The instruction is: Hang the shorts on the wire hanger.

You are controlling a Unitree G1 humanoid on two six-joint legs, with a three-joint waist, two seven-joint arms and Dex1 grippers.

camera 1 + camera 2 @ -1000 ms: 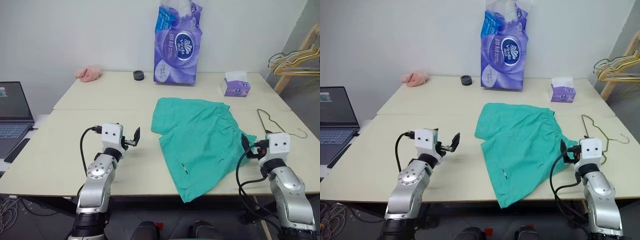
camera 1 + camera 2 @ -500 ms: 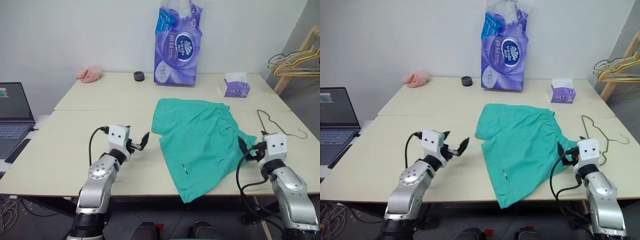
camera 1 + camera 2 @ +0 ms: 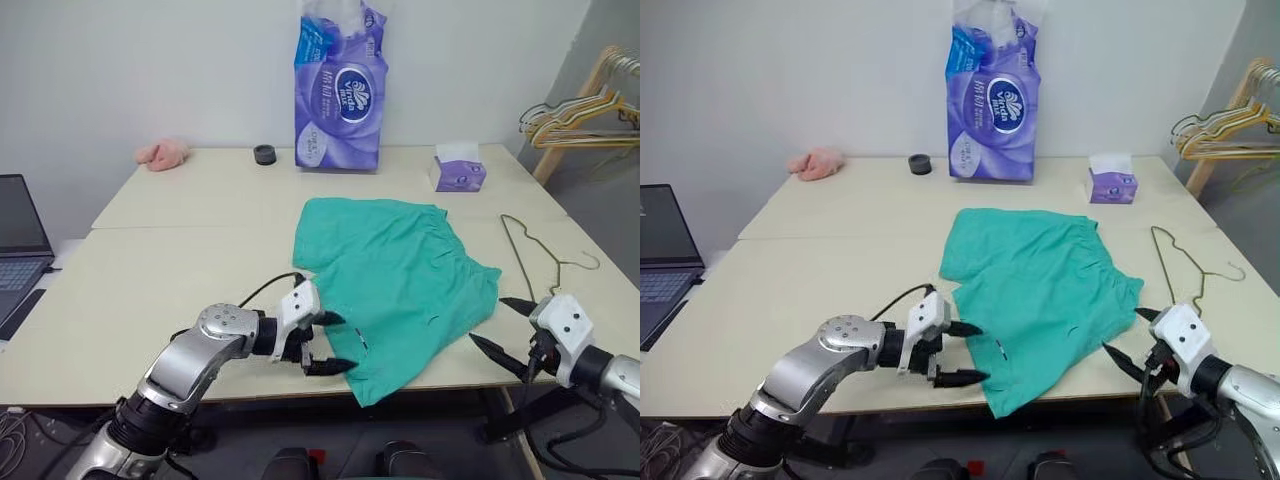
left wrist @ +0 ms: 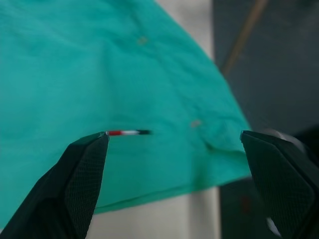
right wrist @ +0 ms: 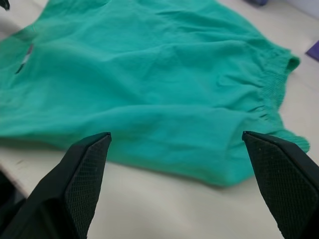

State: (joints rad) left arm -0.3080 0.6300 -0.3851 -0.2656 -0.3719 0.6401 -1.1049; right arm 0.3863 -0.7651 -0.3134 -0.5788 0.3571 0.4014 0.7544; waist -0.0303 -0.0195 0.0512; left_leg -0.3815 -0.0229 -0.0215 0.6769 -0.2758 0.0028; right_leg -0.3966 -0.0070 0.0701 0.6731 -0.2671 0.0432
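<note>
Shorts point(image 3: 395, 275) in teal-green lie spread flat on the cream table point(image 3: 150, 290), toward its right half, with the gathered waistband on the far right side and one leg end reaching the near edge. Just off their left near corner hangs the left gripper point(image 3: 322, 343), turned sideways toward the fabric with its two black fingers spread wide, one above the other, and nothing between them; in the left wrist view the cloth fills the space beyond the parted fingers point(image 4: 82, 181). At the right near corner of the table the right gripper point(image 3: 508, 333) is likewise spread wide and empty, pointed at the waistband side of the shorts from just beyond the cloth's edge. On the table to the right of the shorts, close by the waistband but apart from it, lies the wire hanger point(image 3: 540, 245), thin and flat with its hook toward the table's right edge. Along the far side stand a purple pack of tissue rolls point(image 3: 338, 85), a small purple tissue box point(image 3: 458, 170), a dark round object point(image 3: 264, 154) and a pink cloth point(image 3: 163, 153). A laptop point(image 3: 18, 240) sits off to the left, and a bunch of hangers point(image 3: 575, 105) hangs at the far right.
</note>
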